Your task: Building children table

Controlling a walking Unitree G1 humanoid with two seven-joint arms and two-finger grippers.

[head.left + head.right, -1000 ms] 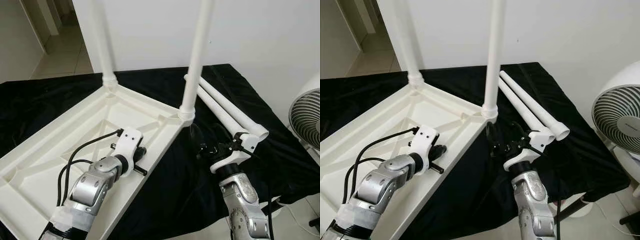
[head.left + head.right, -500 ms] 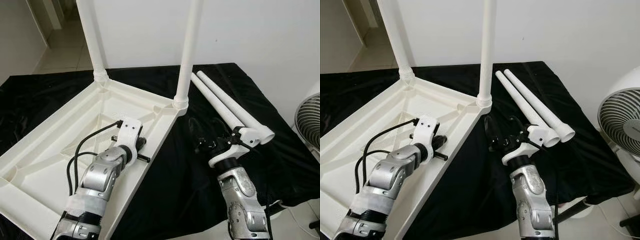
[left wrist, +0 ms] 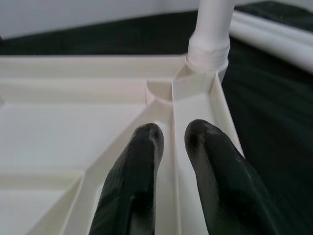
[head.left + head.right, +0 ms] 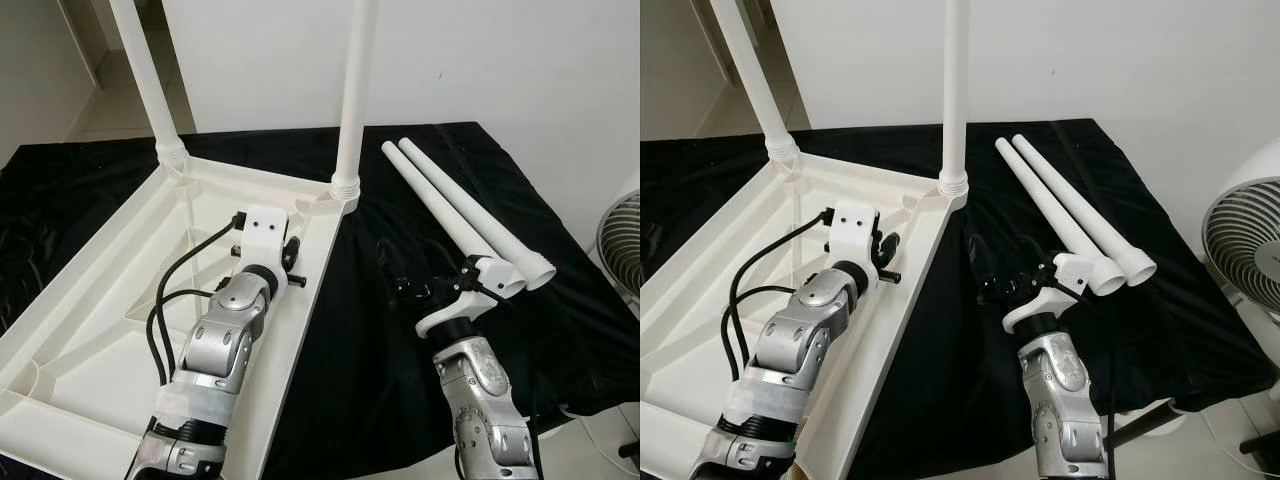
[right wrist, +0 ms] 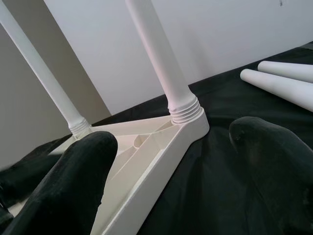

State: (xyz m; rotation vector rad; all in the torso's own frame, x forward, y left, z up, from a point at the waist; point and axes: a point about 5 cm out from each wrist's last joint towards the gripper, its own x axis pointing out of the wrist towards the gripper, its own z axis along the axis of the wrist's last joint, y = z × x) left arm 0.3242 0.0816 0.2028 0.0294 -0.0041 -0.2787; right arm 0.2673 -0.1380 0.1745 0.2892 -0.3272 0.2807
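Observation:
The white table top (image 4: pixel 100 250) lies upside down on a black cloth. Two white legs (image 4: pixel 355 90) (image 4: pixel 145 80) stand upright in its far corners. Two loose legs (image 4: pixel 450 205) lie side by side on the cloth to the right. My left gripper (image 3: pixel 171 132) hovers inside the top near its right rim, pointing at the nearer upright leg (image 3: pixel 210 29). Its fingers are close together and hold nothing. My right gripper (image 5: pixel 171 147) is wide open over the cloth, between the table's corner (image 5: pixel 188 125) and the loose legs.
A white fan (image 4: pixel 1250 250) stands past the cloth's right edge. A white wall (image 4: pixel 500 60) rises behind. A doorway with pale floor (image 4: pixel 80 90) opens at the far left. Black cloth (image 4: pixel 360 380) stretches between the top and my right arm.
The camera has shifted, so the whole scene sits differently. My left gripper has swung from pointing across the right rim to pointing forward at the corner leg. The right gripper stays open in place.

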